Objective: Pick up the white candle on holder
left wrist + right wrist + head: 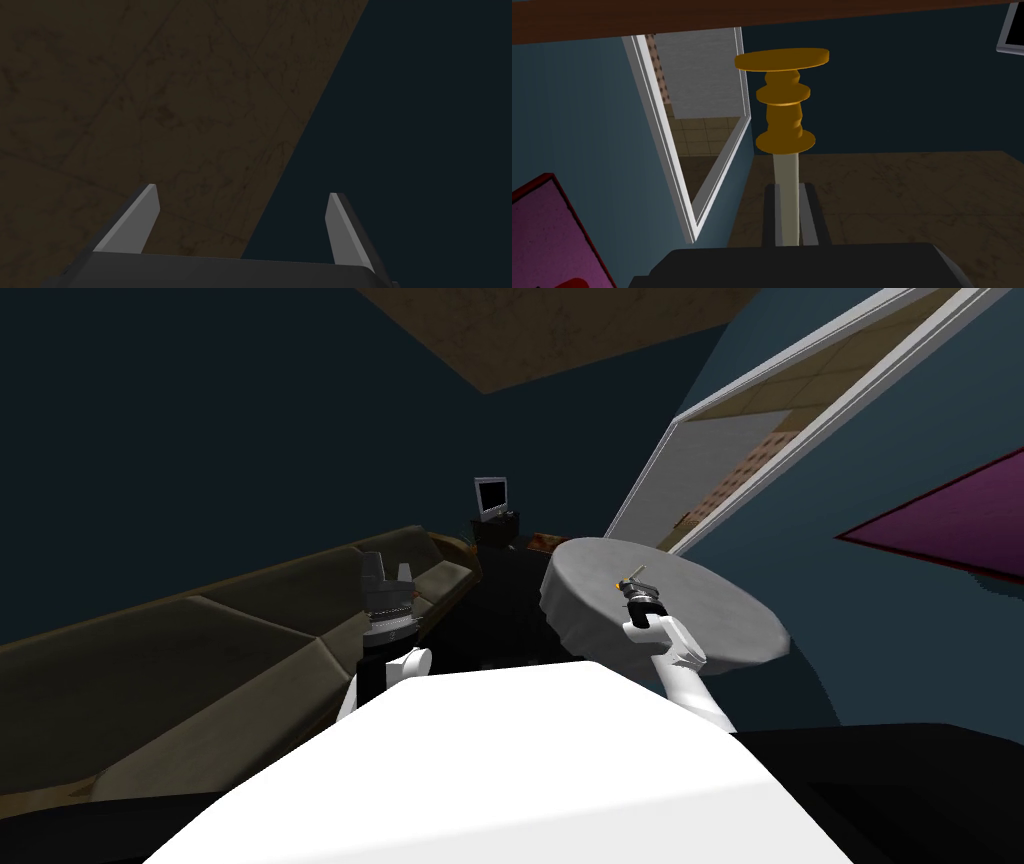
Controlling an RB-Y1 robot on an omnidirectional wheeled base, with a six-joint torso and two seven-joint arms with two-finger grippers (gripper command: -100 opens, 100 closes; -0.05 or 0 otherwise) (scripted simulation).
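Note:
My right gripper is shut on the pale stick of the white candle, its fingers pressing both sides. The candle's orange holder stands out beyond the fingertips. In the head view the right gripper hangs over the round grey table with the small candle in it, clear of the tabletop. Over the sofa, my left gripper is raised, and its wrist view shows the left gripper open with nothing between the fingers.
A long olive sofa runs along the left. A small monitor stands on a dark stand at the back. A white-framed doorway opens behind the table. A purple panel lies at the right.

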